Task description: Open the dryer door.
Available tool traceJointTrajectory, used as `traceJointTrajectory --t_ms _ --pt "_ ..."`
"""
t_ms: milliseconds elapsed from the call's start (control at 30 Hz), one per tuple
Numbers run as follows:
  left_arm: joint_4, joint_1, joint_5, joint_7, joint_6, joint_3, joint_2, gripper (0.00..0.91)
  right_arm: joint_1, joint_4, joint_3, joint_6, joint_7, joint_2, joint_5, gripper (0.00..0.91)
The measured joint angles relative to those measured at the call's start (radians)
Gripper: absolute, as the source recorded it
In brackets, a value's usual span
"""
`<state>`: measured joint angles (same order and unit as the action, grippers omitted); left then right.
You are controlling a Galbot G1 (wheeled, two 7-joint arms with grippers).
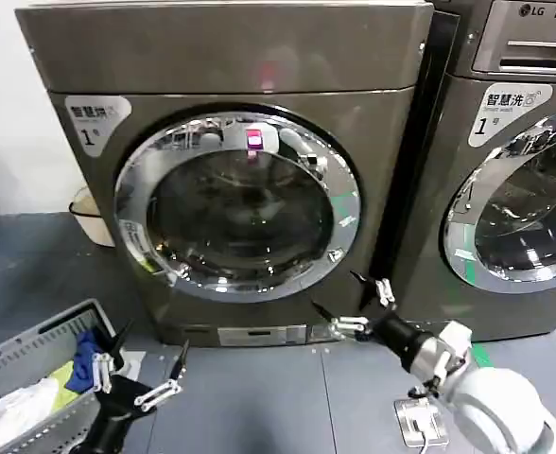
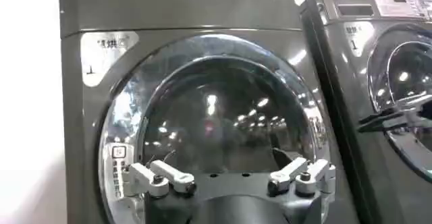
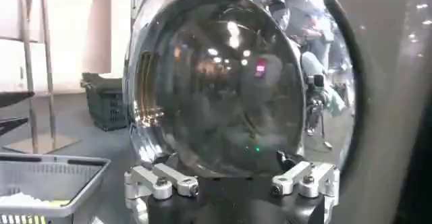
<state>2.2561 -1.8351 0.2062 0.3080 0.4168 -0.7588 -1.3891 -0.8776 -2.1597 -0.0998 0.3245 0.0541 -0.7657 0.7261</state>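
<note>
Two front-loading machines stand side by side, each with one round chrome-rimmed door. The dryer door (image 1: pixel 237 203) sits shut, flush in the front of the left machine, its dark glass bowl reflecting ceiling lights. The LG-marked machine (image 1: pixel 514 170) is at 3 o'clock from it. One grey laundry basket (image 1: pixel 34 364) holding a few cloths (white, blue and yellow-green) rests on the floor at 7 o'clock from the door.

There are two grippers. The right gripper (image 1: pixel 351 303) reaches forward from the lower right, held near the door's chrome rim at about 5 o'clock, jaws spread apart and holding nothing. The left gripper (image 1: pixel 147 357) hangs low at 7 o'clock, just beside the basket, pointing toward the machine, jaws likewise spread and empty.
</note>
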Motion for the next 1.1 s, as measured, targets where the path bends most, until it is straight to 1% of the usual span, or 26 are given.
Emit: traceJointTrajectory --t_ms 267,567,700,900,1100 --pt "0.003 -0.007 -0.021 0.000 0.008 0.004 -0.023 0.907 0.176 0.054 0.147 0.040 -0.044 -0.032 0.067 0.907" --pt "0.004 -0.005 -0.022 0.000 0.012 -0.003 -0.036 0.907 0.339 0.111 0.290 0.056 -0.064 -0.096 0.089 0.907" --pt "0.004 -0.006 -0.026 0.000 0.013 -0.008 -0.040 0.907 0.389 0.133 0.336 0.059 -0.072 -0.123 0.091 0.907" --pt "0.003 -0.009 -0.026 0.001 0.016 -0.019 -0.049 0.907 0.457 0.169 0.406 0.076 -0.075 -0.172 0.121 0.907" --pt "0.004 -0.008 -0.026 0.001 0.016 -0.028 -0.056 0.907 0.507 0.195 0.464 0.077 -0.076 -0.211 0.123 0.907"
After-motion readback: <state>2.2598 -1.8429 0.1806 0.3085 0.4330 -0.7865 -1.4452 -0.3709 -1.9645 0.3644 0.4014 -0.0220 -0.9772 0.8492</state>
